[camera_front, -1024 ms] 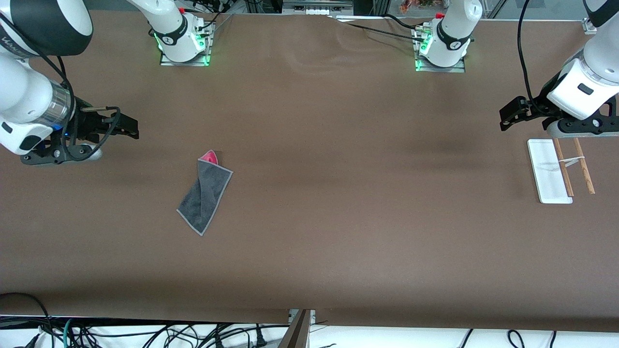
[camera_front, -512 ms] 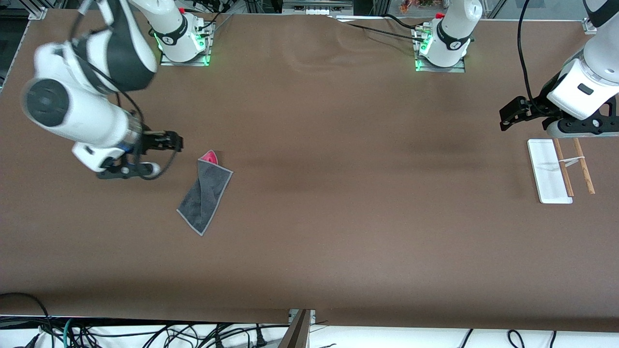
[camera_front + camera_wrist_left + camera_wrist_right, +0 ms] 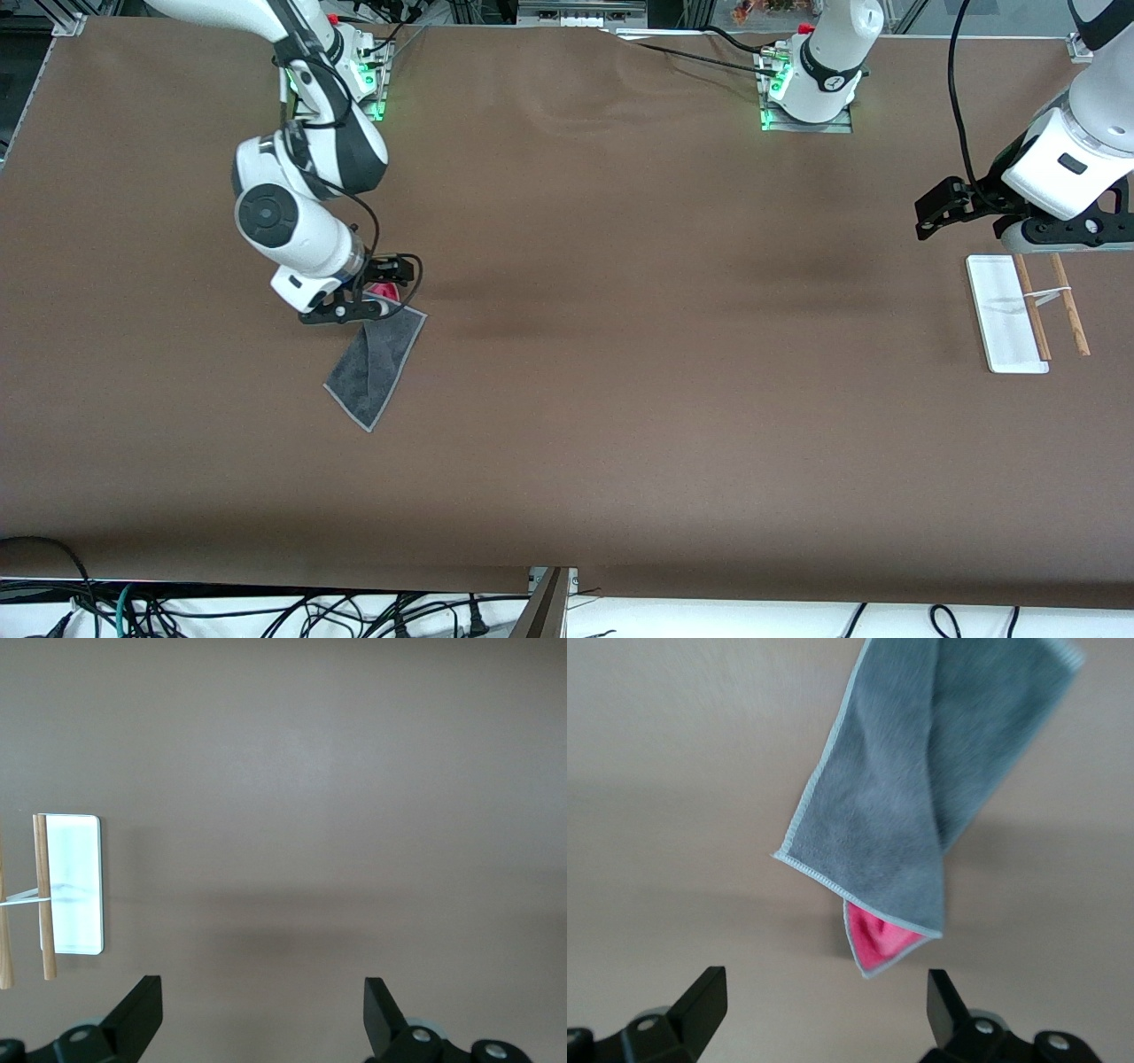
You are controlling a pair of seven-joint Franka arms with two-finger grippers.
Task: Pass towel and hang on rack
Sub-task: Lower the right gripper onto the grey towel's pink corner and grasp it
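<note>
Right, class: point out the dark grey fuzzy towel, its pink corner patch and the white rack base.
Dark grey fuzzy towel (image 3: 376,363): front view, middle of the cloth.
Pink corner patch (image 3: 874,942): right wrist view, centre of the patch.
White rectangular rack base (image 3: 1001,310): front view, bare tray surface.

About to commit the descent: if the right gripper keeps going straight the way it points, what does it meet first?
Probably the towel: the right gripper hangs over its pink corner, jaws open, nothing between them. Height above it is unclear.
</note>
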